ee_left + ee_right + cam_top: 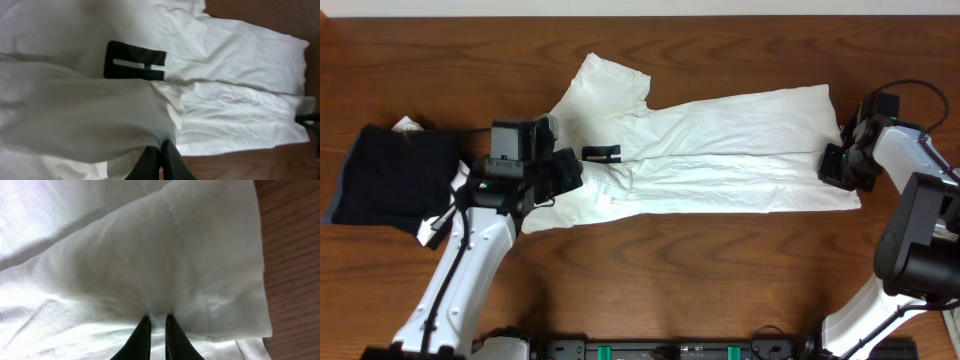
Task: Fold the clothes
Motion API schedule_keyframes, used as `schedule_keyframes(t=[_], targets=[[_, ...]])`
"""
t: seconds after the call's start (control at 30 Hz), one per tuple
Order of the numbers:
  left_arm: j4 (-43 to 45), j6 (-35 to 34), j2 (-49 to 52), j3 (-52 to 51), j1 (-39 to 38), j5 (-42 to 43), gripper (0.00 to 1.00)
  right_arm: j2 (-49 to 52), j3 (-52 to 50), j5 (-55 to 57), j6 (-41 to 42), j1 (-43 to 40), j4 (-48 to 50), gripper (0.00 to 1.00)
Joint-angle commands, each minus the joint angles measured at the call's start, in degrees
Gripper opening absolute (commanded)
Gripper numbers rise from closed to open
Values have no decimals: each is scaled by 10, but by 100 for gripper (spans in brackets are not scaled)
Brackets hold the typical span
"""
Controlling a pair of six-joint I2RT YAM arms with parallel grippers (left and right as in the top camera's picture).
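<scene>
White cotton fills the close view at both wrists, so begin there. Your left claw [161,147] is closed tight and a fold of the white T-shirt [720,150] rises into its tips. I judge that it holds the cloth at the shoulder end, near the black neck label [135,61]. Your right claw [158,319] is narrow, with only a thin slit between the fingers. The cloth puckers toward its tips, so it seems to pinch the shirt close to the stitched hem [235,255].

From above, the shirt lies on the wooden counter [670,280] with its long axis running left to right, from one claw to the other. Each arm is at its own end, so neither must reach across. The body looks narrow, with only the near side turned in. The step in hand is probably to fold the near side in over the body along this long axis. The hem lies to the right of the collar, and most of the cloth's length lies between the two claws.

On the near side there is good room: bare wood between the shirt and the arm bases. On the far side one sleeve [610,85] sticks out toward the back edge. Farther left, a dark navy garment [390,180] lies just beside the left arm, so keep the fold from landing on it.
</scene>
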Motion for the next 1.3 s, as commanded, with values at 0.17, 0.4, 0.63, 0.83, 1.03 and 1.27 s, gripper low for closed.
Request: schedule_keyframes(t=[0.17,0.4,0.63,0.83,1.03,1.27], targets=[[73,-7,42,0,-1,-24,6,28,-11,2,-5,5,-9,11],[134,-44,42,0,-1,0,6,29,-11,2,-5,5,-8,11],[170,-44,41,0,-1,4,6,28,-11,2,-5,5,-8,11],[247,-63,41,0,-1,4,6,28,-11,2,-5,5,-8,11],[179,-68,42,0,-1,4,6,28,-11,2,-5,5,-8,11],[-1,-17,59,-2,-1,-6,6,28,-11,2,-5,5,-6,11]])
